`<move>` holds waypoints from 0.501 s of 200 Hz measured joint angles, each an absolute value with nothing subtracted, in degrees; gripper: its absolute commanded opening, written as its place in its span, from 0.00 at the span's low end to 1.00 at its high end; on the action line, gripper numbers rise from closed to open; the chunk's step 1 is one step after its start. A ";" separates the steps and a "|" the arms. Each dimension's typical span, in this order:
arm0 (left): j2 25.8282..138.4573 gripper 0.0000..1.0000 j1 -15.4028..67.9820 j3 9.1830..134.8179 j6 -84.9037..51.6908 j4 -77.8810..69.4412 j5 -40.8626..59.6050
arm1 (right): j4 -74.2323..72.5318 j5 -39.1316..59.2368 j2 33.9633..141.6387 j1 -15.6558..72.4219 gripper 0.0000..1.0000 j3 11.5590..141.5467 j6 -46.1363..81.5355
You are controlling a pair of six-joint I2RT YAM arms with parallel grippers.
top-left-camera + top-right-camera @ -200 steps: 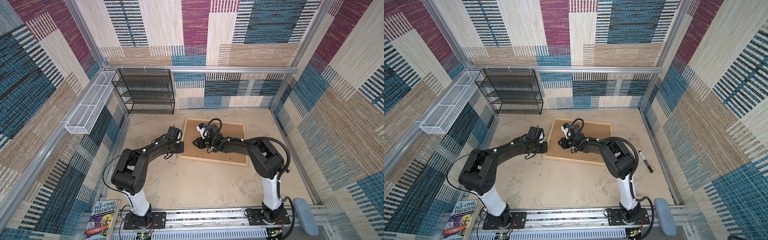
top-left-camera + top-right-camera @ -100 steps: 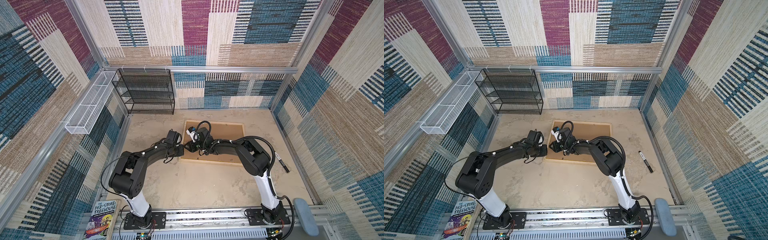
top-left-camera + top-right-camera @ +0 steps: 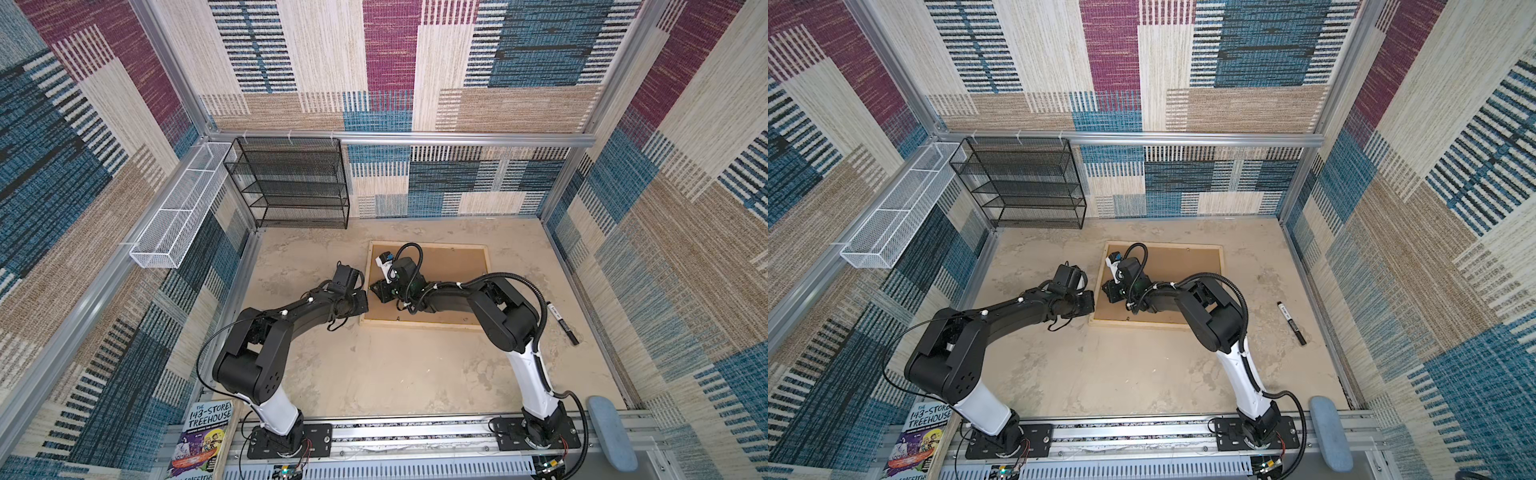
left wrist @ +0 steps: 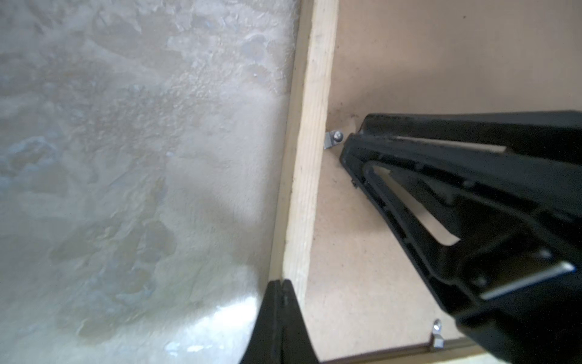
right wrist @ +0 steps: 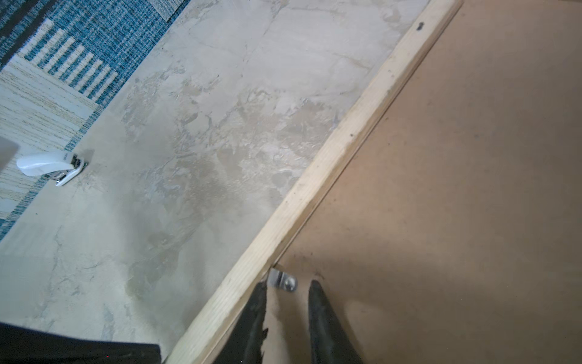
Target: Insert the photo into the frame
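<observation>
The right gripper (image 5: 287, 288), jaws narrowly apart and empty, points its tips at a metal tab (image 5: 283, 281) on the brown backing board (image 5: 456, 189). The left gripper (image 4: 281, 285), fingers pressed together, sits at the outer edge of a rail of the frame (image 3: 419, 326). The frame lies flat mid-table, back upward, with a black marker (image 3: 562, 322) well apart on its right.

Only legible text is on the book (image 3: 199, 440) (image 3: 917, 440) at the near left corner, in both top views: cover title "THE 143-STORE… TREEHOUSE", its edge letter clipped, partial "GRIFFITH" along the bottom; the white label on the black marker (image 3: 561, 318) is too small to read.
</observation>
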State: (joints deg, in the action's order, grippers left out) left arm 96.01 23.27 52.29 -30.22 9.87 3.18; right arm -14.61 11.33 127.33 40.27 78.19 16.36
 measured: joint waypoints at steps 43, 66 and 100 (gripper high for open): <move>95.98 0.13 23.44 52.38 -30.28 9.93 2.96 | -17.10 10.02 127.37 40.69 0.27 76.69 15.35; 96.03 0.20 23.77 52.38 -30.33 10.02 3.31 | -17.47 9.85 127.52 40.80 0.25 76.62 14.90; 95.90 0.21 23.99 52.69 -30.22 10.92 3.38 | -17.52 9.37 127.70 40.82 0.22 76.77 13.56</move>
